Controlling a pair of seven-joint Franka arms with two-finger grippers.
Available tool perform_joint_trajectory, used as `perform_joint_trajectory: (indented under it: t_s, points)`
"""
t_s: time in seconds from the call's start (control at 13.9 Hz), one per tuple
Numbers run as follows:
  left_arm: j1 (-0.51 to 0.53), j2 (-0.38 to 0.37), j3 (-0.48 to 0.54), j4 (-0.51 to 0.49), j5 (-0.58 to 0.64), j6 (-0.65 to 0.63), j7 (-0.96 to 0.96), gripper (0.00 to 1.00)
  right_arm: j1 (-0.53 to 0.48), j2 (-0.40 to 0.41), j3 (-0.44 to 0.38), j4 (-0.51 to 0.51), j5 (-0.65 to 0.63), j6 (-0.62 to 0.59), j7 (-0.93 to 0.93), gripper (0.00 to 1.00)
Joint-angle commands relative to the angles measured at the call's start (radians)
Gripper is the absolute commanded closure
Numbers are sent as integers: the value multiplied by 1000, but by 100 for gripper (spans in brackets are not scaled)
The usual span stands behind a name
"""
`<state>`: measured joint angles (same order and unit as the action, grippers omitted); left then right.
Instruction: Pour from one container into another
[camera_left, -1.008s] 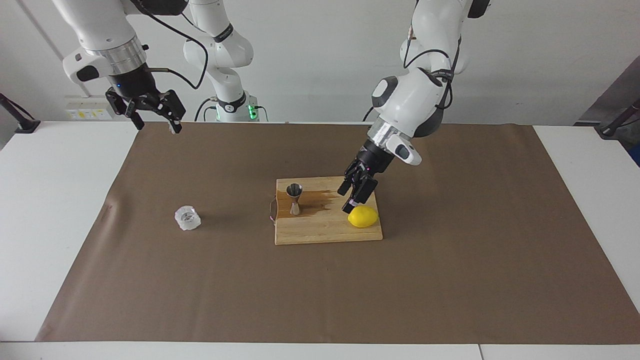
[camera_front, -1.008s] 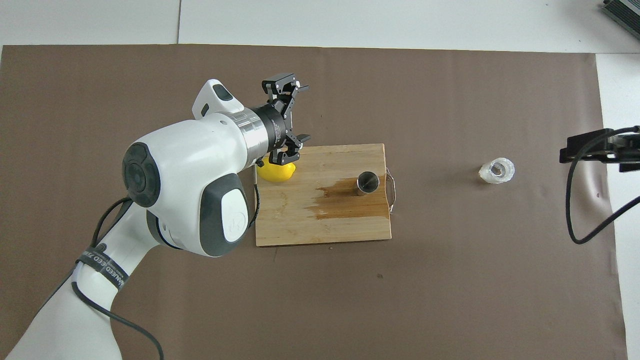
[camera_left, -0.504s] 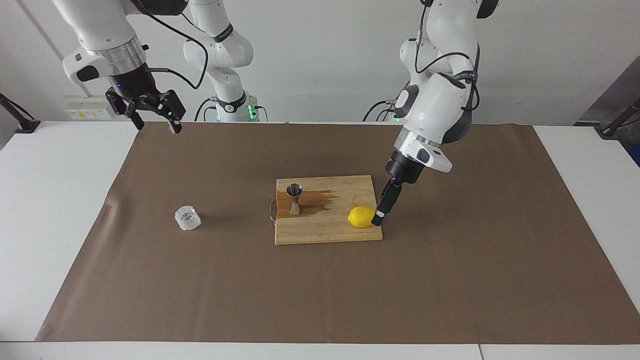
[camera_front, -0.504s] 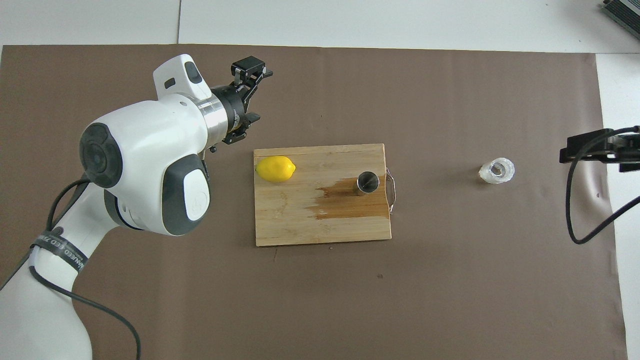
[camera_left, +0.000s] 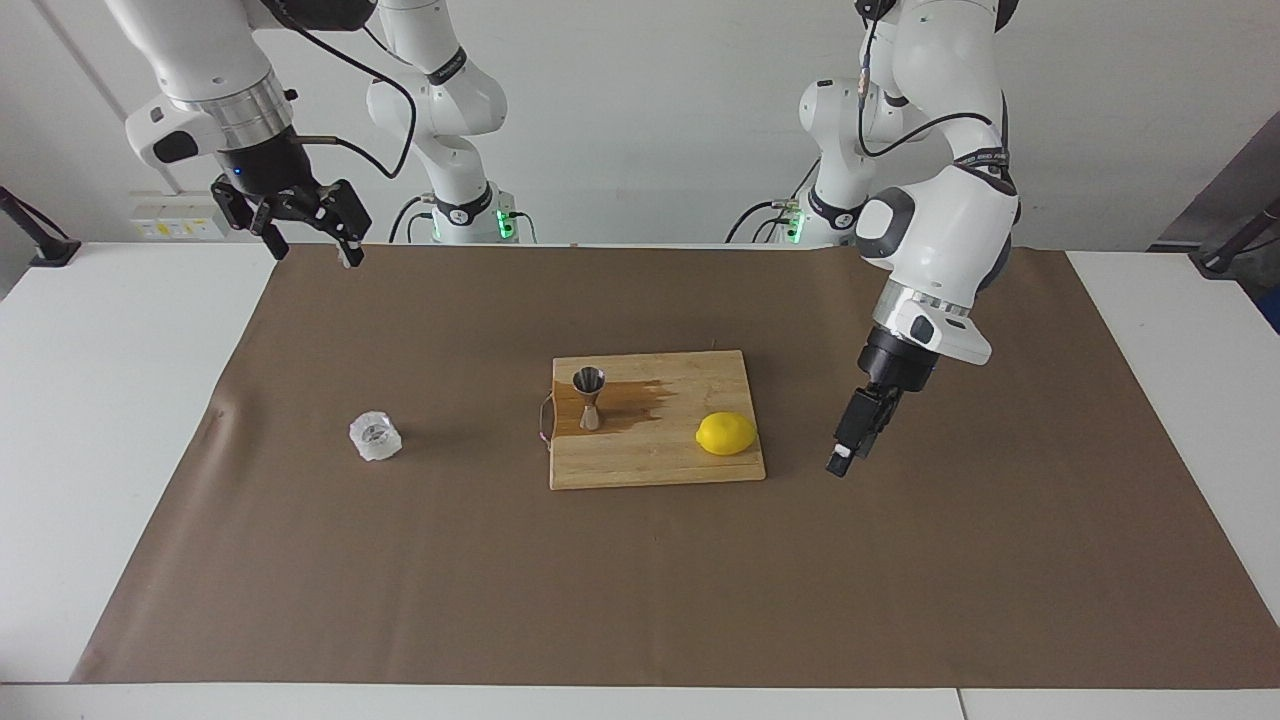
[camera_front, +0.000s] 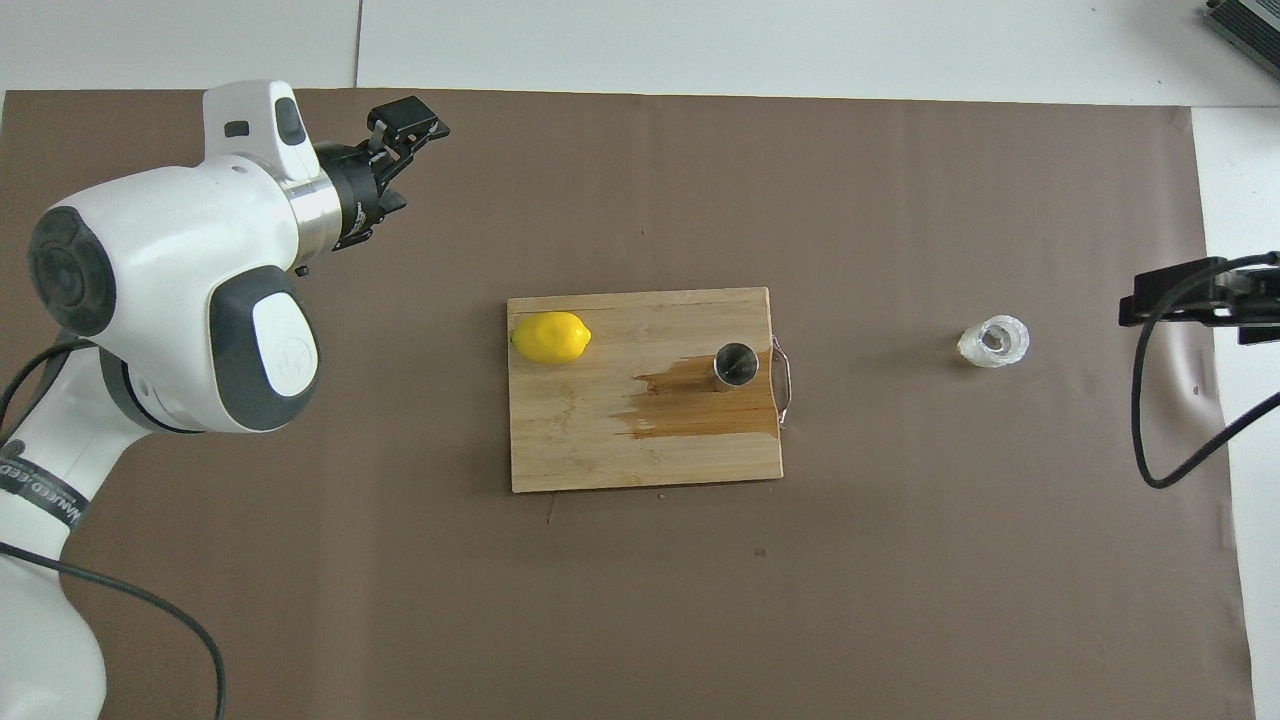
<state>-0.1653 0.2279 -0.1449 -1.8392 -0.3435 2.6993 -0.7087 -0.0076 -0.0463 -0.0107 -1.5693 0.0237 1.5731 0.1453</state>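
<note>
View of the worktop with both arms clear of the task's things. I read the pour as not begun, or else finished with the things set back down; the pictures do not let me decide. The faceted clear cup sits on the brown paper toward the right arm's end, well apart from the cutting board. The steel jigger stands upright on the board, beside its metal handle. A dark wet stain spreads across the wood from the jigger's foot, which I judge to be spilled liquid. A lemon lies on the board at the corner toward the left arm's end.

The left end effector hangs well above bare paper just off the board, holding nothing. I see it edge-on in the facing view; in the overhead view its fingers look parted. The right end effector waits high over the paper's side edge, fingers apart and empty.

What I cannot make out: whether the cup or the jigger holds any liquid, since the cup's facets scatter the light and the jigger's bowl shows only a dark mouth. In the overhead view the right end effector is cut off at the frame edge.
</note>
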Motion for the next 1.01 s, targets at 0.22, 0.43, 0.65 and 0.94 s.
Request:
perform_joint_trajectory:
  t_s: [0.22, 0.43, 0.65, 0.94]
  points:
    - [56, -2, -9, 90, 334, -294, 84, 0, -35, -4, -3, 6, 28, -24, -26, 0]
    - [59, -10, -9, 89, 390, -403, 199, 0, -29, -15, -2, -15, 27, -21, -41, 0]
    - [70, -41, -9, 90, 390, -580, 383, 0, -38, -44, -3, -98, 27, 57, -147, 0]
    - [116, -110, -7, 86, 383, -772, 550, 0, -60, -61, -5, -211, 27, 171, -401, 0]
